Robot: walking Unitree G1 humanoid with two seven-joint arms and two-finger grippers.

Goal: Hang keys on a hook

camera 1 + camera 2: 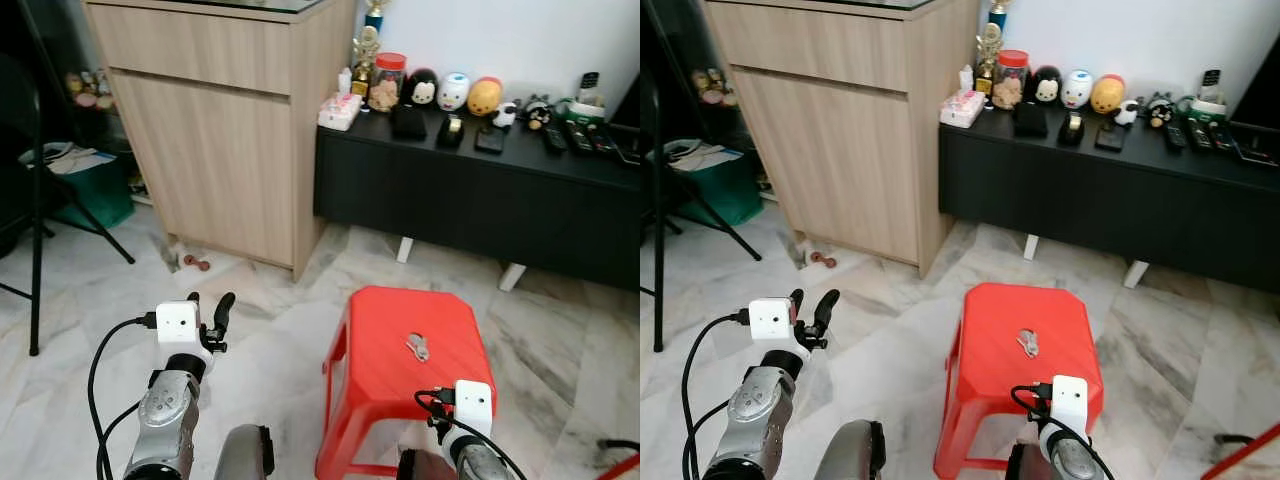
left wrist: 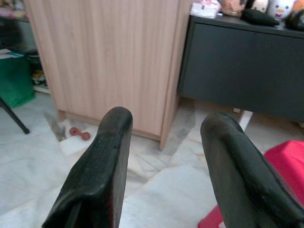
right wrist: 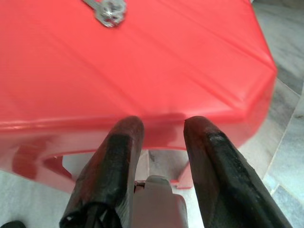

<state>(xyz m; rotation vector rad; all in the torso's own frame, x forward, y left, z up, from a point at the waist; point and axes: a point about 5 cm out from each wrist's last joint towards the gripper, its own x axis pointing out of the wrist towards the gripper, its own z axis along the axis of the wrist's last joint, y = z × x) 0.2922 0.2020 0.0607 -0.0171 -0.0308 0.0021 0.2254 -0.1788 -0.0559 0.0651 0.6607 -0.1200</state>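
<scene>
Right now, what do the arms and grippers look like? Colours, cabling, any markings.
Both arms are silver metal with black cables looping off the wrists. Each wrist carries a white boxy camera module. The left gripper and right gripper each have two long black fingers, matte and slightly scuffed. No markings are legible.

A light wooden cabinet [image 1: 225,130] stands beside a low black sideboard [image 1: 480,195] carrying figurines and a jar [image 1: 386,82]. A red stool [image 1: 400,375] stands on the marble floor [image 1: 270,330]. A green box [image 1: 95,190] sits left.
</scene>
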